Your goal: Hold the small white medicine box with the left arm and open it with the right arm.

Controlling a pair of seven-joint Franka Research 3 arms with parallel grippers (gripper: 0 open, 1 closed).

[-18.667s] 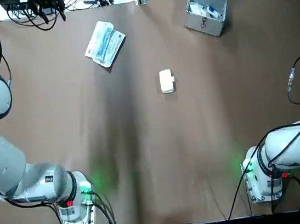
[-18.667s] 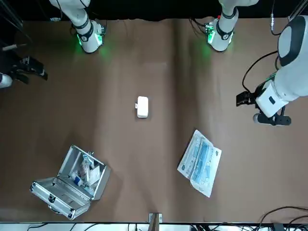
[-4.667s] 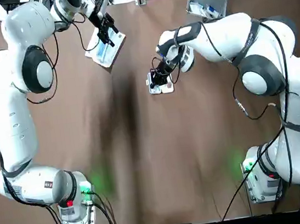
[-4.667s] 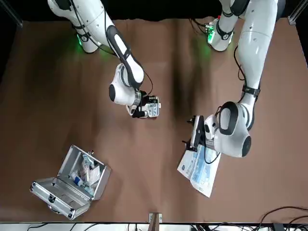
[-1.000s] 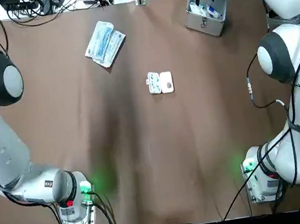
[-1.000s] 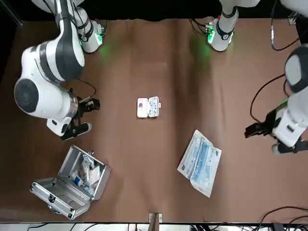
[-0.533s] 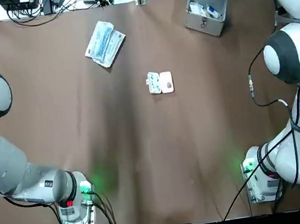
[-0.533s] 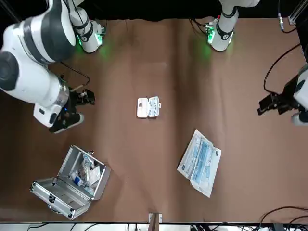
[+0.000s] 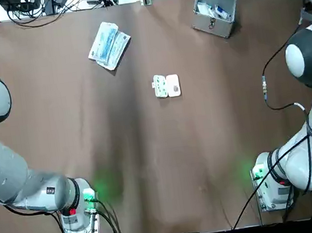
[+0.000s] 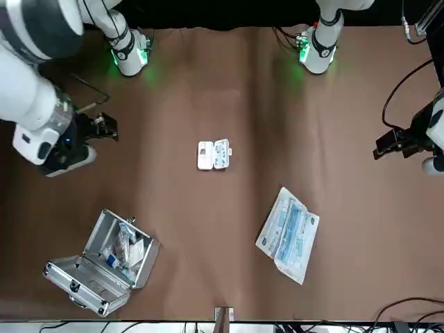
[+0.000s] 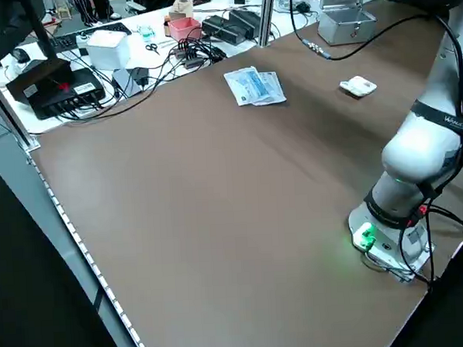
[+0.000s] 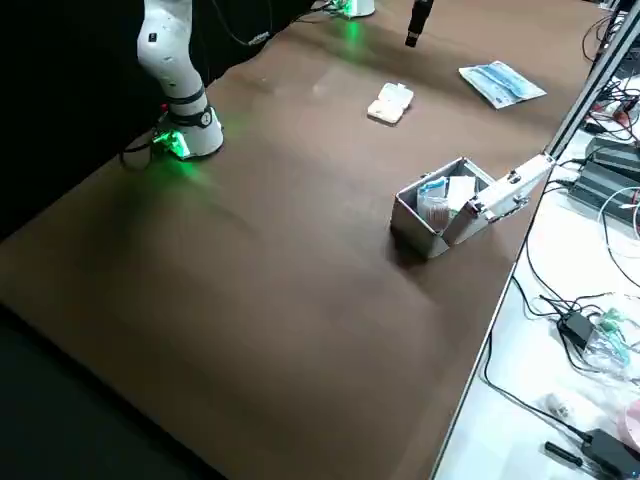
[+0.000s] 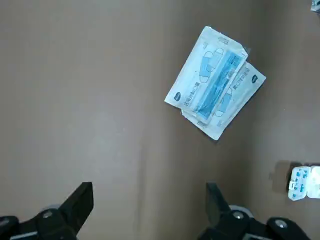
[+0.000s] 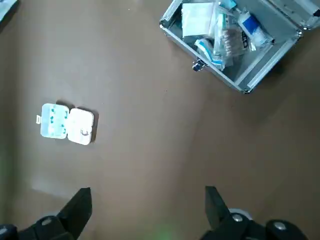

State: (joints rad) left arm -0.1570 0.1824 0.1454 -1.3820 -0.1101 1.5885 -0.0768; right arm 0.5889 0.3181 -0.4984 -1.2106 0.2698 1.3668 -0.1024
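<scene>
The small white medicine box (image 9: pixel 166 86) lies in the middle of the table with its lid swung flat open, blue pills showing in one half (image 10: pixel 213 154) (image 14: pixel 66 124) (image 13: pixel 302 181). Nothing touches it. My right gripper (image 10: pixel 104 128) hangs well off to the robot's right of the box, high above the table; its wrist view shows it open (image 14: pixel 147 192) and empty. My left gripper (image 10: pixel 388 144) hovers near the table's left edge, also open (image 13: pixel 150 192) with nothing between its fingers.
A pack of face masks (image 9: pixel 108 45) (image 13: pixel 215 82) lies at the far left of the table. An open metal first-aid case (image 9: pixel 216 5) (image 14: pixel 240 40) stands at the far right. Cables and boxes (image 11: pixel 170 37) crowd the bench beyond the far edge.
Both grippers have drawn farther outward from the box, each toward its own side of the table. The open box has not moved.
</scene>
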